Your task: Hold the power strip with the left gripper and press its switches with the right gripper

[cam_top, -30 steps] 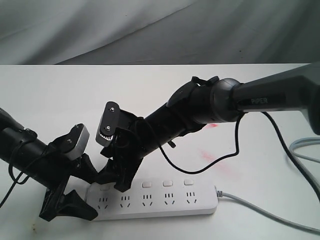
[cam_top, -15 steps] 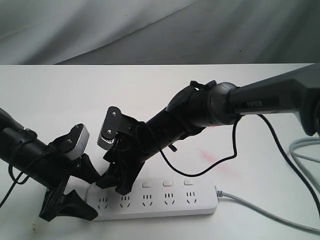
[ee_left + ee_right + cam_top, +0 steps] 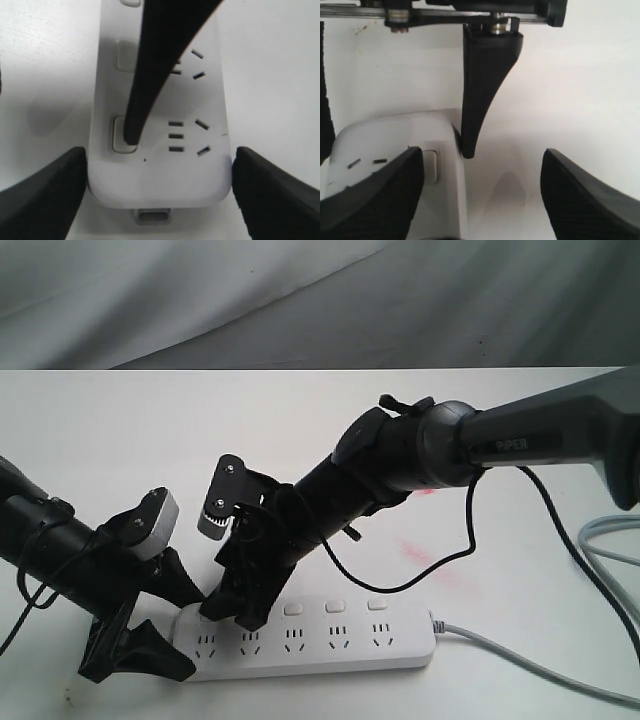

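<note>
Nearest the camera, the power strip (image 3: 330,645) lies flat at 6 o'clock on the white table (image 3: 120,440). Its grey cable (image 3: 520,660) runs off toward 4 o'clock. It has not shifted in the last second. The left gripper (image 3: 182,632) is also where it was, at 8 o'clock, with its two fingers closed against the long sides of the strip's cable-free end. The left wrist view shows one finger (image 3: 45,195) on each flank, touching the plastic.

Just behind it, the right gripper (image 3: 230,617) has moved. A second ago one fingertip stood over the button nearest the held end. It has since slid toward 3 o'clock and dropped slightly. Its jaws are spread wide and hold nothing. One finger (image 3: 150,75) now rests its tip on the end switch (image 3: 119,145), the one nearest the clamped end. The other switches (image 3: 335,607), toward 3 o'clock, are uncovered, and their on or off state cannot be read.

Farther back, the PIPER-lettered arm (image 3: 520,440) has swung slightly to carry that shift.

I judge that the press on the end switch is starting or under way. The frames do not show whether the button has clicked. The firm hold should stop the strip from skating under the push.
</note>
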### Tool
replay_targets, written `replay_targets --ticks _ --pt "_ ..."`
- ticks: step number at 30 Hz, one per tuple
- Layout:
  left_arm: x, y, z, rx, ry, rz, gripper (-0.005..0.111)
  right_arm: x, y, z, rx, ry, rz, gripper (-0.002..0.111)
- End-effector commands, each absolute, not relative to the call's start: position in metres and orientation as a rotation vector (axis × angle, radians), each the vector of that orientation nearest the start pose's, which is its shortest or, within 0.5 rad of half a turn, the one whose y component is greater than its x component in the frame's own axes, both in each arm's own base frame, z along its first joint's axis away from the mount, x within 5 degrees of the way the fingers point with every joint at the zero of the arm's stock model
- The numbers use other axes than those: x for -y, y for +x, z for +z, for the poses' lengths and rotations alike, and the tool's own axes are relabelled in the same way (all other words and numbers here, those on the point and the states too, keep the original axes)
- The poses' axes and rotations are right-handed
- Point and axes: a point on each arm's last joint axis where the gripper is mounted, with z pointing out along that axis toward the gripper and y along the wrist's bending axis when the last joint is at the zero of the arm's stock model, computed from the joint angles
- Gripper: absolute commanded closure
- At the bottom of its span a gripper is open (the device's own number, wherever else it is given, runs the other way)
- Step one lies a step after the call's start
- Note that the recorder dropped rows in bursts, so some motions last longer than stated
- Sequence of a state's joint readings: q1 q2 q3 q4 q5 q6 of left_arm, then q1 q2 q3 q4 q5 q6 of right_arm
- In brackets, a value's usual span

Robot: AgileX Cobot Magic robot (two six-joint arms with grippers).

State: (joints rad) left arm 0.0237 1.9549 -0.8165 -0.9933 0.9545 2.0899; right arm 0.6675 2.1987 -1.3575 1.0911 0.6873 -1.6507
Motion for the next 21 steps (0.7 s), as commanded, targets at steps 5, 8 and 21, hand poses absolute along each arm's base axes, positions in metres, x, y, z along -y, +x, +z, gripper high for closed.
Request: replay_targets --ticks 5,8,21 --pt "0.058 0.277 0.099 -2.083 1.562 -0.925 0.042 -0.302 0.307 0.089 -1.929 -1.785 0.714 0.046" --pt "0.058 0.277 0.099 -2.083 1.562 -0.925 0.042 -0.303 0.306 0.082 -1.95 -1.789 0.723 0.046" --pt "0.059 0.277 0.099 -2.079 1.562 -0.936 0.042 -0.306 0.307 0.081 -1.985 -1.726 0.708 0.046"
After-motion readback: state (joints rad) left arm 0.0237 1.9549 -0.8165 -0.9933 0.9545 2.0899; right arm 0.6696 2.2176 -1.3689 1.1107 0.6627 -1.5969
